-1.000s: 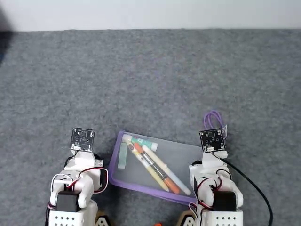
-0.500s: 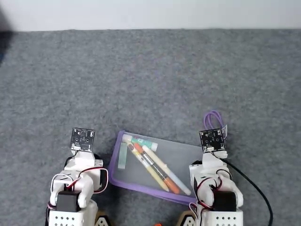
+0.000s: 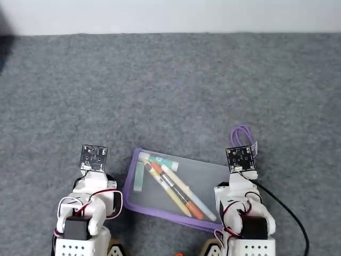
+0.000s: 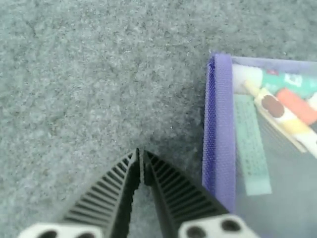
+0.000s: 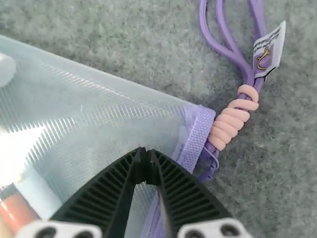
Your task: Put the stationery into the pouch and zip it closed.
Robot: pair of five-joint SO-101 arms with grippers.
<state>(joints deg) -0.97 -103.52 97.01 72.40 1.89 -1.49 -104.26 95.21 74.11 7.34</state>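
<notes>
While nothing is gripped, the left claw is held closed over the counter, with the purple edge of the pouch just beside it. The right claw is likewise closed, above a pouch corner, with the coiled pull and loop just beyond. Pens are seen inside the pouch.

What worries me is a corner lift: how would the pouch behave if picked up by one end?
Likely floppy: the pouch is thin see-through mesh with only a fabric edge, so it would probably sag. The pens lie loose inside and may slide toward the low end.
</notes>
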